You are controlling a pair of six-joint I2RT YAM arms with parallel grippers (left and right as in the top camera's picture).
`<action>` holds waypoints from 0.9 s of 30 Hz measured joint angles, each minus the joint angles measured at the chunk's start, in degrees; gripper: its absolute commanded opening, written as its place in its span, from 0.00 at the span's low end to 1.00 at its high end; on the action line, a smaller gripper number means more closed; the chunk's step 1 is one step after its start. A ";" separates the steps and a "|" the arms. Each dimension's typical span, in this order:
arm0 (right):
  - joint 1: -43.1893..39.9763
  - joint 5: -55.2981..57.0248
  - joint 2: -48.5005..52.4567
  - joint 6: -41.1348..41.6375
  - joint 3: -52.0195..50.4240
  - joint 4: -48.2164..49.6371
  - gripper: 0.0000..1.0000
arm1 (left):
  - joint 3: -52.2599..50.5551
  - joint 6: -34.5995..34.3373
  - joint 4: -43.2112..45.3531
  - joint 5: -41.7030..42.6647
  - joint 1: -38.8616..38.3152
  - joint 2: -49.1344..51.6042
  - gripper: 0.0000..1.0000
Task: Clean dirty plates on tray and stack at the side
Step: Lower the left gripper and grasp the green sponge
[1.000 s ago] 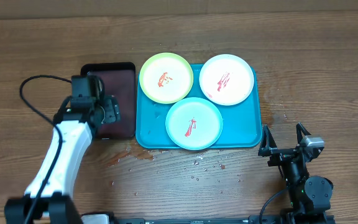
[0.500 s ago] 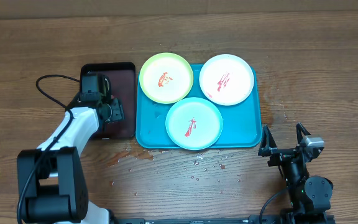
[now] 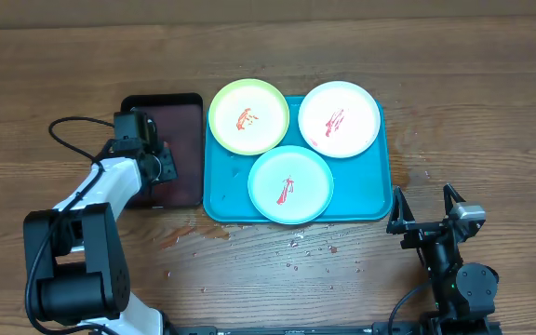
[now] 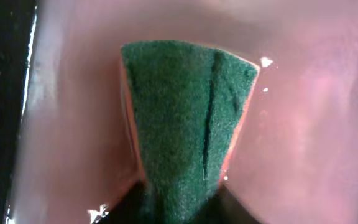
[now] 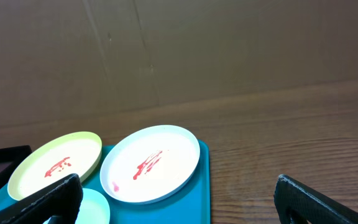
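Clamping the green sponge in the dark-red tray toward bench's left edge, left gripper was nearer; smeared plates lay rightward on turquoise tray; right gripper sat spread apart.

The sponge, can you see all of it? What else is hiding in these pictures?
Overhead: the green sponge is out of sight, hidden under the left gripper over the dark-red tray.
Left wrist: the gripper's fingertips are blurred at the bottom edge, so whether they squeeze the sponge is unclear.
Right wrist: the mint plate is mostly cut off by the bottom edge; its smear is not visible there.
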 measured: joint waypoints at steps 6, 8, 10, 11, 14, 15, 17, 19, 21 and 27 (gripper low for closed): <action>0.02 -0.02 0.00 0.00 0.00 0.00 1.00 | 0.00 0.81 0.26 0.94 0.00 0.09 0.04; 0.02 0.00 0.00 0.00 0.00 0.00 1.00 | 0.02 0.81 0.17 1.11 0.00 0.09 0.04; 0.02 -0.02 0.00 0.02 0.00 0.00 1.00 | 0.11 0.81 -0.22 1.57 0.00 0.09 0.04; 0.00 0.00 0.00 0.02 0.00 0.02 1.00 | 0.24 0.81 -0.46 1.79 0.00 0.09 0.04; 0.02 0.00 0.00 0.00 0.00 0.02 1.00 | 0.35 0.81 -0.98 2.47 0.00 -0.11 0.04; 0.00 -0.02 0.00 0.00 0.00 0.00 1.00 | 0.35 0.81 -1.25 2.58 0.00 -0.37 0.04; 0.02 -0.02 0.00 0.02 0.00 -0.04 1.00 | 0.33 0.81 -2.08 2.84 0.00 -1.77 0.04; 0.02 -0.02 0.00 0.00 0.00 0.00 1.00 | 0.33 0.81 -2.40 2.99 0.00 -4.31 0.04; 0.02 -0.02 0.00 0.00 0.00 -0.02 1.00 | 0.35 0.81 -2.97 2.97 0.00 -7.65 0.04; 0.00 -0.02 0.00 -0.02 0.00 -0.02 1.00 | 1.14 0.81 -6.49 2.58 0.00 -13.46 0.04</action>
